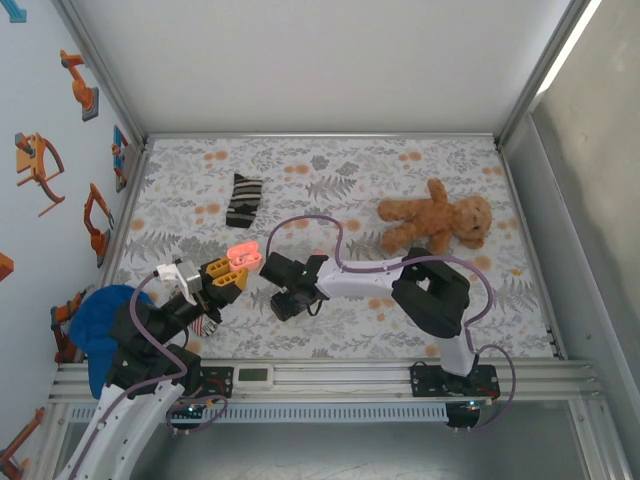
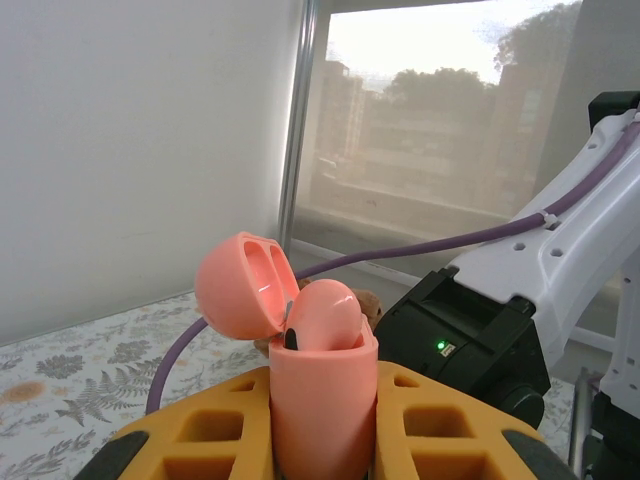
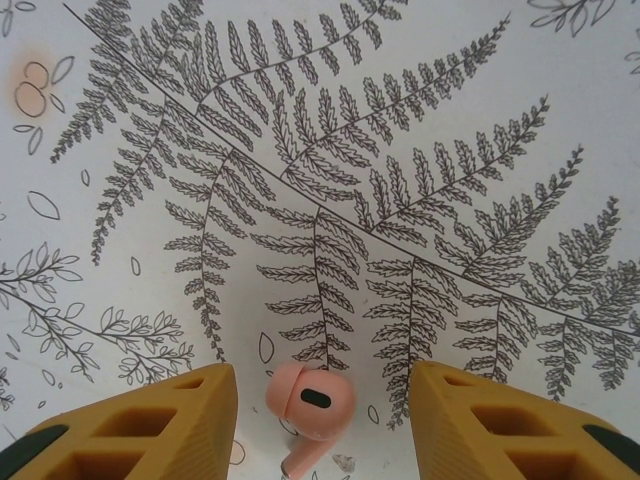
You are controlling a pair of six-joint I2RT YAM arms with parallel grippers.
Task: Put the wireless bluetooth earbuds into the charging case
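From above, the left jaws grip the charging case (image 1: 238,256) at the left of the desk (image 1: 330,160). Left wrist: its lid (image 2: 240,285) is open, one earbud (image 2: 325,312) seated. Right wrist: the right jaws stand wide astride the second earbud (image 3: 310,400), which lies on the desk, not yet inserted.

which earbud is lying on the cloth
The earbud lying between the open fingers of the right gripper, on the fern-print cloth. The other earbud sits in the open charging case held by the left gripper.

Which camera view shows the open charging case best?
The left wrist view: the charging case stands close, lid open, one earbud seated, clamped by the left gripper. The top view shows the case small and pink.
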